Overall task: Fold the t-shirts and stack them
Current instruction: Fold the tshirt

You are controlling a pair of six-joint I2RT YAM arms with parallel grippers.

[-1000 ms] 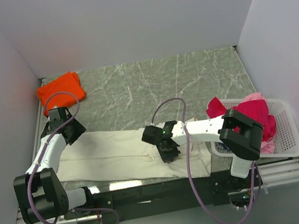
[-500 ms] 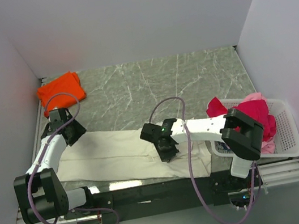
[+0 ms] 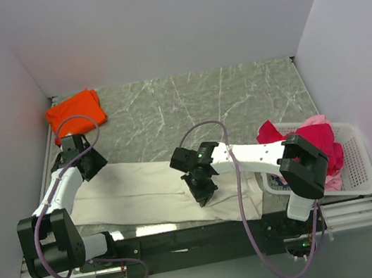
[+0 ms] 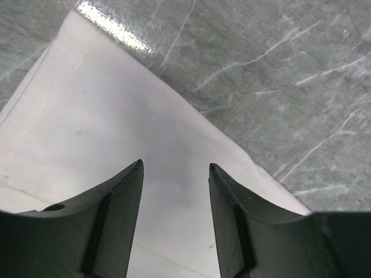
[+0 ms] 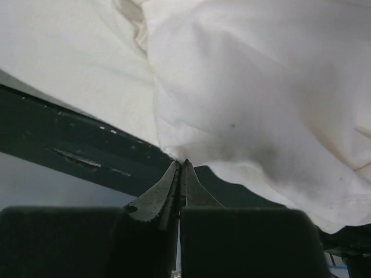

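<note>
Top external: large cream t-shirt (image 3: 137,190) lies spread flat along the near edge of the worktop (image 3: 223,104), from the near-left side to about the middle-right. Its right end is bunched and partly covered by the right arm. Folded orange t-shirt (image 3: 76,112) sits in the far-left corner, well apart from the cream one. White lattice basket (image 3: 360,174) is at the near-right edge, holding a crimson t-shirt (image 3: 315,140) heaped over a pink t-shirt (image 3: 317,120). The pink one is mostly hidden, and the right arm's elbow covers the basket's left side.

Left pincer (image 3: 87,164) is over the far-left end of the cream shirt; from above its fingers are too dark to read. Left wrist: left pincer (image 4: 174,168) is about half open, nothing between the fingers (image 4: 119,220), with flat cream cloth (image 4: 87,116) below and the hem running diagonally against bare marble (image 4: 261,58). Can't tell if the tips touch the cloth.

Right pincer (image 3: 202,192) is over the shirt's middle, by the near edge. Right wrist: right pincer (image 5: 179,165) is closed, fingers pressed together, tips right at the edge of a rumpled fold of cream cloth (image 5: 243,87). Can't tell if any cloth is pinched between them. A dark rail (image 5: 75,150) shows under the cloth, and the frame cuts off the rest of the shirt.
</note>
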